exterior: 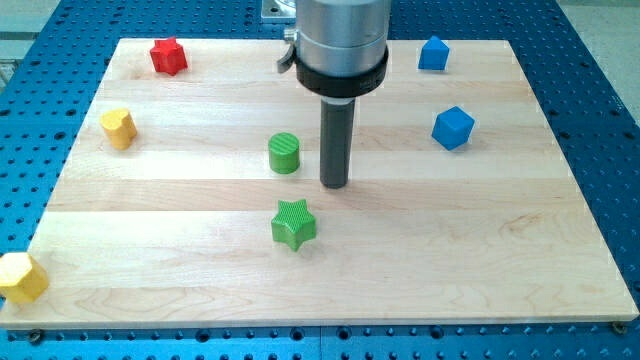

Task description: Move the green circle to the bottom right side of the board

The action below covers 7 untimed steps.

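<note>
At the near left corner of the pale wooden board (480, 270) a yellow block (20, 277) with flat angled faces hangs partly over the edge. Farther back on the left sits a second yellow block (119, 128), rounded on one side and angular on the other. Behind it, near the far edge, rests a red star (168, 56) with blunt points.

Toward the middle stands the green circle (284, 153) — a short upright cylinder, its long axis vertical, its round top face marked with fine parallel ridges. Being round, it points no particular way. It sits a little left of the board's centre, well apart from the near right corner. Nearer the viewer, the green star (294, 224) lies flat with the same ridged top and a matte plastic look.

Just right of the circle, close but with a sliver of wood between them, my tip (334, 185) rests on the board — the blunt end of a smooth dark rod hanging from a grey metal housing. It has no jaws to spread or close.

On the right, a blue cube (453, 128) sits tilted on its corner view, and a smaller blue block (432, 53) sits near the far edge. Boards of light grain run left to right, over a blue perforated table (600, 60).
</note>
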Each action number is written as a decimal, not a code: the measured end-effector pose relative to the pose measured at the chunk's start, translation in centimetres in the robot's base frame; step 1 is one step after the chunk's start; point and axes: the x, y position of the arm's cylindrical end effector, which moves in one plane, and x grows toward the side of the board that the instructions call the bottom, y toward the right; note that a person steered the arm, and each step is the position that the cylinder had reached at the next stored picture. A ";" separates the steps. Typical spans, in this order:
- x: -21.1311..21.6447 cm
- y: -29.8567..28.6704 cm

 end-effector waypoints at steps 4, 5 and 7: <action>-7.9 -8.0; -2.5 -2.8; -6.0 -4.5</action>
